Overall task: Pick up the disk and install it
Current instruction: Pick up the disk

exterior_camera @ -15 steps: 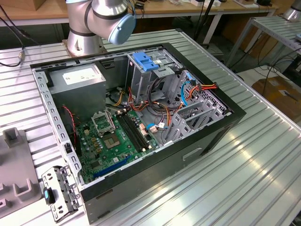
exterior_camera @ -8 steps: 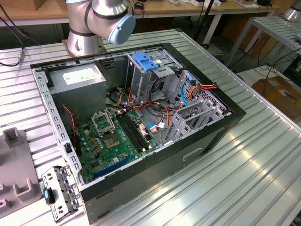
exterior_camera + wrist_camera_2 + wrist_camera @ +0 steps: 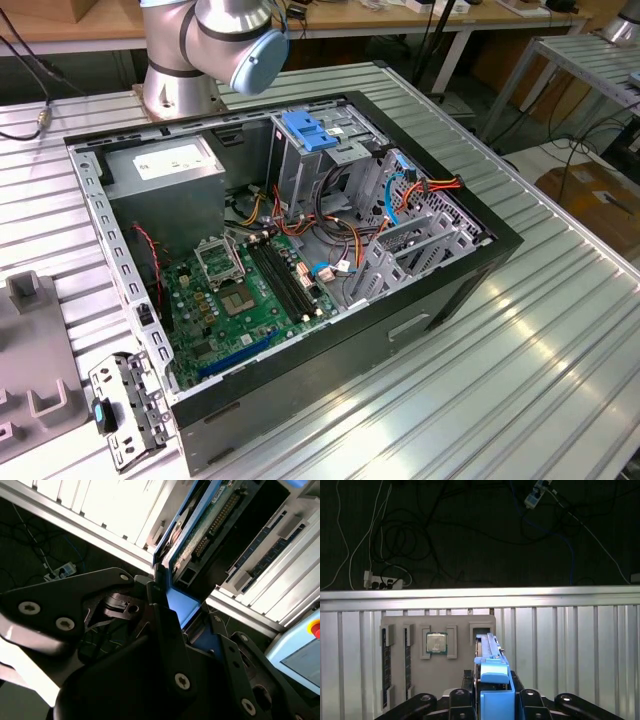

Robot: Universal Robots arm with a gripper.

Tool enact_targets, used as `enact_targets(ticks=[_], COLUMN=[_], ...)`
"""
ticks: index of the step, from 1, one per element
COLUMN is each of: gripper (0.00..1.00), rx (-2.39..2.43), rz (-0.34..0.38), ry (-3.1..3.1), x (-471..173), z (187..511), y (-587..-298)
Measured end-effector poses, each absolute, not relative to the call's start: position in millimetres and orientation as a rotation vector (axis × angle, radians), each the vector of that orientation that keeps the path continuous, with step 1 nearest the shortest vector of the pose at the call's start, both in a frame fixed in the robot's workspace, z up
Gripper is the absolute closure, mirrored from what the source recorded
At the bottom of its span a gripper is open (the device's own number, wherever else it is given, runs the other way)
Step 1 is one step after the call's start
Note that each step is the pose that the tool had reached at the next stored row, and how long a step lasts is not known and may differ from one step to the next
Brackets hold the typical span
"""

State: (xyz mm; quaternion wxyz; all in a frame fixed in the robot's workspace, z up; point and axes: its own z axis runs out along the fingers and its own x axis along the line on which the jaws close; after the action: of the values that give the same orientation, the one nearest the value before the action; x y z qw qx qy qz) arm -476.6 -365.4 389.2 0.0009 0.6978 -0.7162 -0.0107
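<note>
In both wrist views the disk (image 3: 492,672) stands on edge between my black fingers (image 3: 468,696). Its bright blue carrier rail faces the first wrist camera. In the second wrist view the disk (image 3: 200,527) shows its green circuit board and a blue rail along its side. My gripper (image 3: 492,702) is shut on the disk's near end, one finger on each flat side; the gripper (image 3: 187,617) clamps the blue end there too. The disk's far end sits over a slot of a grey parts tray (image 3: 460,675).
The grey tray holds a processor chip (image 3: 436,642) and memory sticks (image 3: 385,640) on a ribbed aluminium table (image 3: 580,650). The exterior view shows the open computer case (image 3: 440,300), its motherboard (image 3: 250,290), a metal drive cage with a blue latch (image 3: 310,130) and the arm's base (image 3: 215,40).
</note>
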Motion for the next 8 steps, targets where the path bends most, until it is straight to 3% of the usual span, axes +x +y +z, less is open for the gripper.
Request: enact_targets(ticks=[8], gripper=[0.63], rx=[2.191], rz=[-0.034], ry=[-2.249], x=[-476.6], z=[392.5], y=[-365.3])
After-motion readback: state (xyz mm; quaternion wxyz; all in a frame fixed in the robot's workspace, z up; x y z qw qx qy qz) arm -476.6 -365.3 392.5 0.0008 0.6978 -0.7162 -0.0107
